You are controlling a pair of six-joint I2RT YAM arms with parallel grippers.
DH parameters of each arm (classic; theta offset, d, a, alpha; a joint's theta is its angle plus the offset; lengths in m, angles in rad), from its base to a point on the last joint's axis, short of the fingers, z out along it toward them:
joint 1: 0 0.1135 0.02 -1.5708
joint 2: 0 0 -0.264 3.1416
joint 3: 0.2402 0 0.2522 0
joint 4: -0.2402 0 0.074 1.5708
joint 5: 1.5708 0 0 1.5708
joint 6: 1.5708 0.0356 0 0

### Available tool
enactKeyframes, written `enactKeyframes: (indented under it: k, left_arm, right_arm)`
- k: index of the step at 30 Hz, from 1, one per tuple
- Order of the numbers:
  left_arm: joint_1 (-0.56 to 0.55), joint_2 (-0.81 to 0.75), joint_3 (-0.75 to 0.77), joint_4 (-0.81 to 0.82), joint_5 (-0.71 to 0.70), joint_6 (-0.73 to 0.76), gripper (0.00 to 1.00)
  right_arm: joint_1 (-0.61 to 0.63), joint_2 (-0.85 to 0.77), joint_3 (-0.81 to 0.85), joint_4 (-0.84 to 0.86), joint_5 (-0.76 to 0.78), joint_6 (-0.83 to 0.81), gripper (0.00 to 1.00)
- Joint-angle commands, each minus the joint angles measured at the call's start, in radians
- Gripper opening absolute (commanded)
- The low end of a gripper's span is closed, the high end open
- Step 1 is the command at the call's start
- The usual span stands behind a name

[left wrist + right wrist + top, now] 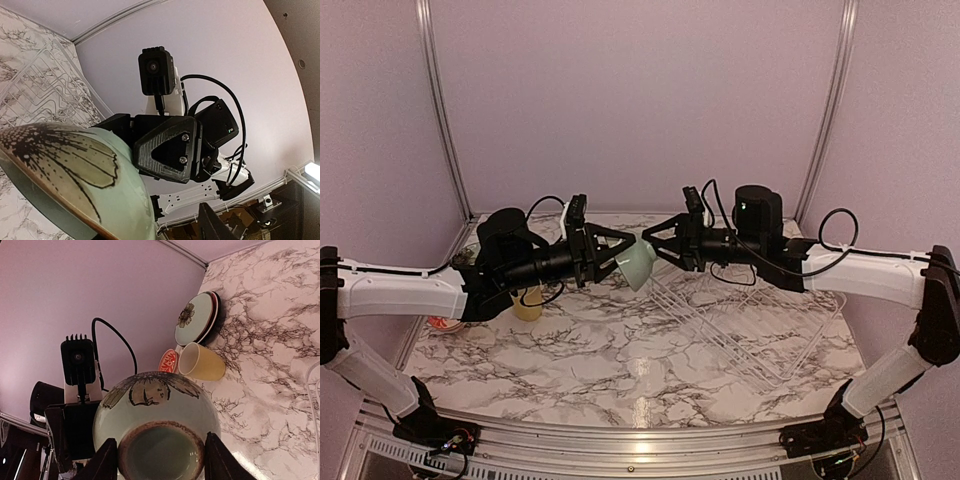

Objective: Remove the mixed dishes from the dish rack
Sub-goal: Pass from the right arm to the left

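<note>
The right gripper reaches left at mid-height over the middle of the table. In its wrist view its two fingers stand wide apart, one on each side of the brown-ringed foot of the pale green bowl, and seem to press against it. It appears to carry the bowl by its base. The bowl is in the air, tipped on its side, with its foot towards the right arm and its mouth towards the left arm.

The left gripper reaches right and meets the bowl at its rim. Its wrist camera looks at the outside of the bowl, where a dark flower is painted on the green glaze. Only one of its fingers shows there, so I cannot tell whether it has closed on the rim.

The two grippers face each other tip to tip with the bowl between them, just left of the dish rack. The rack lies on the right half of the marble table, with bare wires showing.

On the far left of the table lies a stack of plates with the pale green plate on top and darker rims showing beneath it. Near them the yellow mug stands upright, and the small white-and-red patterned bowl sits just beside it.
</note>
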Motion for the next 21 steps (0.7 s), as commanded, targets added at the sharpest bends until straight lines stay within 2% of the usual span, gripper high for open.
enactKeyframes:
  k: [1, 4, 10, 11, 15, 18, 21]
  left_arm:
    - [-0.003, -0.002, -0.01, 0.056, -0.003, -0.006, 0.39]
    - [-0.003, -0.006, -0.015, 0.059, -0.006, -0.02, 0.26]
    - [-0.003, -0.046, -0.019, 0.005, -0.028, 0.01, 0.08]
    - [-0.004, -0.055, -0.022, -0.01, -0.029, 0.014, 0.01]
    - [-0.003, -0.106, -0.036, -0.102, -0.063, 0.042, 0.0]
    - [-0.003, -0.165, -0.035, -0.221, -0.091, 0.089, 0.0]
    - [-0.003, -0.257, -0.033, -0.408, -0.169, 0.16, 0.0]
  right_arm:
    - [0.011, -0.011, 0.056, 0.133, -0.037, 0.022, 0.23]
    - [0.012, -0.015, 0.049, 0.152, -0.036, 0.019, 0.23]
    - [0.01, -0.014, 0.029, 0.184, -0.058, -0.009, 0.25]
    - [0.011, -0.011, 0.034, 0.177, -0.063, -0.021, 0.27]
    - [0.011, -0.002, 0.056, 0.127, -0.075, -0.101, 0.46]
    - [0.01, -0.004, 0.071, 0.055, -0.041, -0.179, 0.69]
    - [0.01, -0.005, 0.105, -0.048, -0.006, -0.27, 0.94]
